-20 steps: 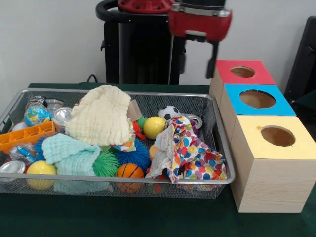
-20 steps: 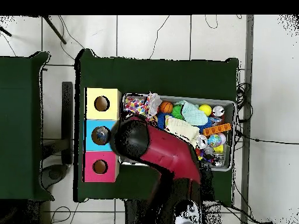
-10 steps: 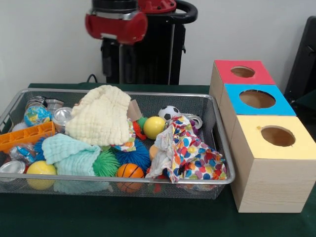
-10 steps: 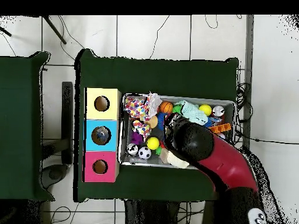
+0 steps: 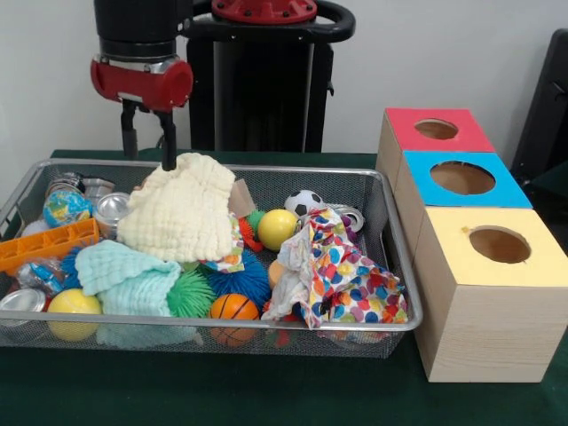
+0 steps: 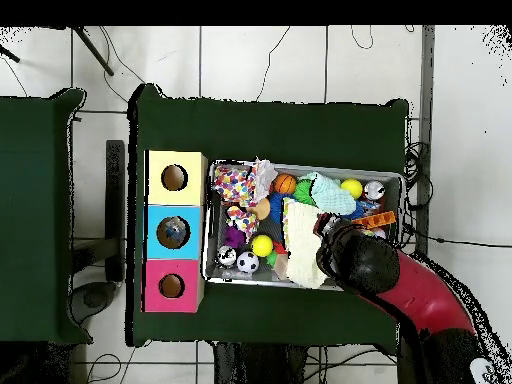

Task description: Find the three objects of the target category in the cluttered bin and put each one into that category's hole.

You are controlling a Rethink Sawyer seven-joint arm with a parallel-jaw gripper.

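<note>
While my fingers (image 5: 168,142) hang spread with nothing between them, my gripper (image 5: 148,135) sits over the bin's (image 5: 390,232) 11 o'clock corner in the front view, one tip hovering above the top edge of the cream cloth (image 5: 182,213). I judge this as the search step, likely cloths as category though I can't tell: mint cloth (image 5: 124,277) at 8 o'clock, patterned cloth (image 5: 342,280) at 4 o'clock. Next move calls for dropping onto the cream cloth, pinching a fold, lifting clear, then carrying to the hole boxes (image 5: 461,177) at 3 o'clock.
</note>
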